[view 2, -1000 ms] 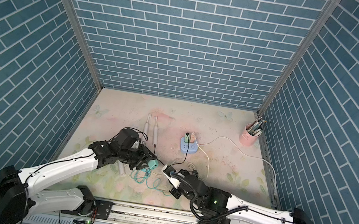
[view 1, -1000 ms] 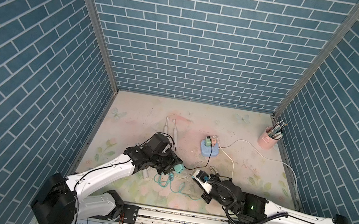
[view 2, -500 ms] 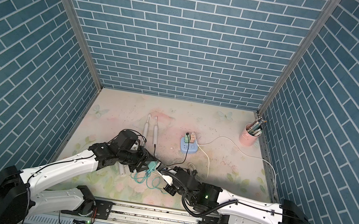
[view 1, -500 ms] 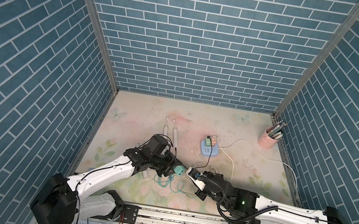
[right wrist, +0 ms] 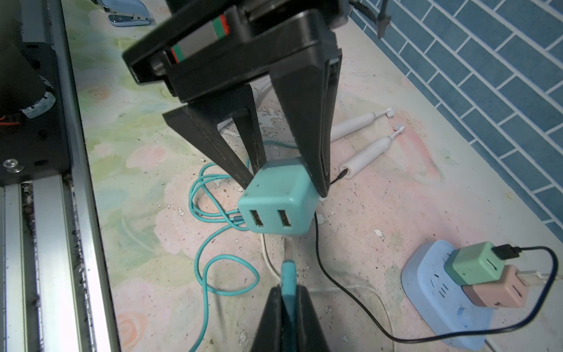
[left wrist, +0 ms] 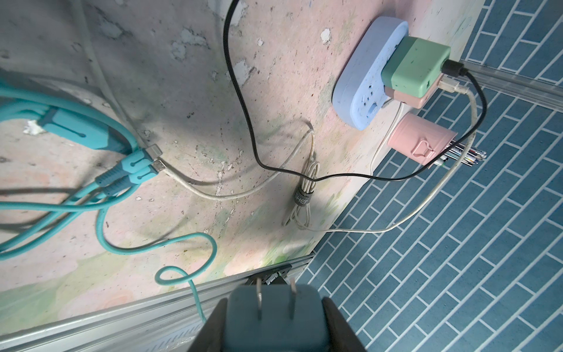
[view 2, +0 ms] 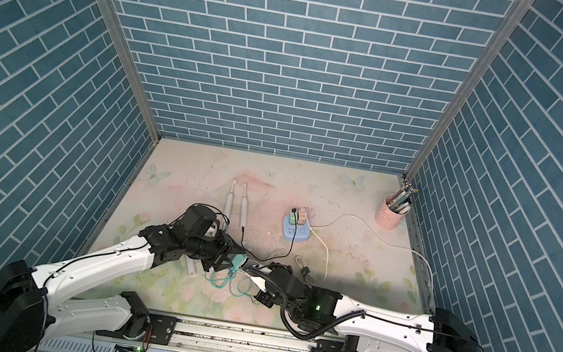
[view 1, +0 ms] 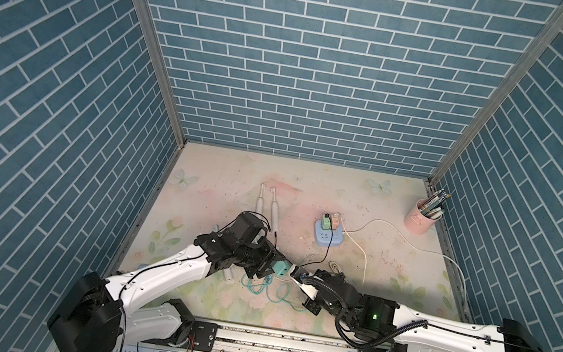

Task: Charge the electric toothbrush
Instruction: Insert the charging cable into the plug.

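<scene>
The left gripper (right wrist: 283, 186) clamps a teal cube-shaped USB charger (right wrist: 277, 204). The right gripper (right wrist: 288, 304) pinches a teal USB cable plug (right wrist: 288, 271) just short of its ports. Square the tip to one slot, then push straight in, with the cube braced. Two white electric toothbrushes (right wrist: 370, 149) lie beyond on the tabletop (right wrist: 396, 213).

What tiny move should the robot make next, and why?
Probably ease the right hand forward: its cable plug points at the charger held by the left hand, just short of its two empty sockets, roughly in line with one.
</scene>
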